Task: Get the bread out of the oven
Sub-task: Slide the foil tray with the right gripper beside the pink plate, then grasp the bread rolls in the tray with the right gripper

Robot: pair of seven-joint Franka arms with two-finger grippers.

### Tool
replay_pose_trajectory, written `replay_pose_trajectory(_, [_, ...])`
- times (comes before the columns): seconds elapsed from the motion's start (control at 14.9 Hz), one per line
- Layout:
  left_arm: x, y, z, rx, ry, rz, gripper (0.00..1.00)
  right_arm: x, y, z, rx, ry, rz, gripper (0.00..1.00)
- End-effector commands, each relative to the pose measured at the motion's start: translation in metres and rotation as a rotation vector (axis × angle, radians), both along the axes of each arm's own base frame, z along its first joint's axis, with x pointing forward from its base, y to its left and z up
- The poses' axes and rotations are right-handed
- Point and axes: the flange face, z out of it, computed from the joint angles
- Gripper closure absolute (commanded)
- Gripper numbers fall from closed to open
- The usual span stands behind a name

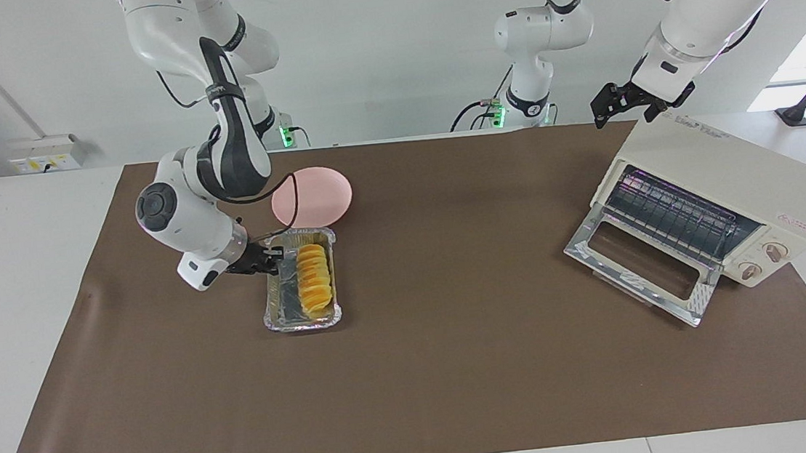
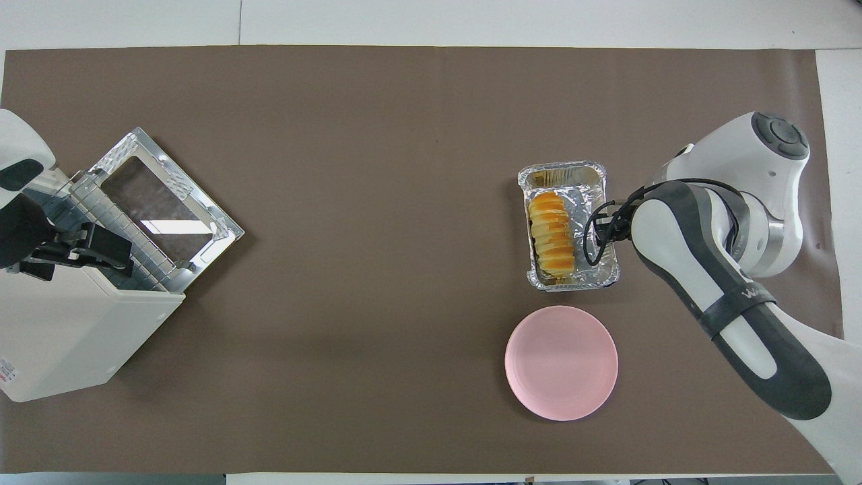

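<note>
The bread [image 1: 314, 279] [image 2: 552, 232], a ridged golden-orange loaf, lies in a silver foil tray [image 1: 277, 305] [image 2: 594, 201] on the brown mat, toward the right arm's end of the table. My right gripper [image 1: 271, 261] [image 2: 605, 226] is shut on the tray's long rim, on the side away from the oven. The cream-white oven [image 1: 734, 179] [image 2: 74, 330] stands at the left arm's end with its glass door [image 1: 640, 264] dropped open and its wire rack bare. My left gripper [image 1: 618, 102] [image 2: 87, 246] waits open over the oven's top.
A round pink plate [image 1: 313, 194] [image 2: 561, 362] lies beside the tray, nearer to the robots. The brown mat [image 1: 459, 367] covers most of the table, and the right arm's forearm [image 2: 714, 283] reaches over the mat's end by the plate.
</note>
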Motion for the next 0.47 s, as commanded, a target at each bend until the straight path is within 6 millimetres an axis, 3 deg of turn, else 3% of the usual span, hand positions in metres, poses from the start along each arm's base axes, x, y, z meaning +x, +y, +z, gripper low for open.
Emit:
replay_pose_trajectory(0.0, [-0.005,0.002,0.0,-0.009,-0.016,-0.003,0.0,-0.004,0.003,0.033,0.024,-0.063,0.037,0.0])
replay_pose_trajectory(0.2, [-0.005,0.002,0.0,-0.009,-0.017,-0.004,0.0,0.005,0.012,0.059,0.025,-0.088,0.057,0.0])
replay_pose_trajectory(0.4, [-0.005,0.002,0.0,-0.009,-0.016,-0.002,0.0,0.004,0.051,0.062,0.026,-0.11,0.083,0.0])
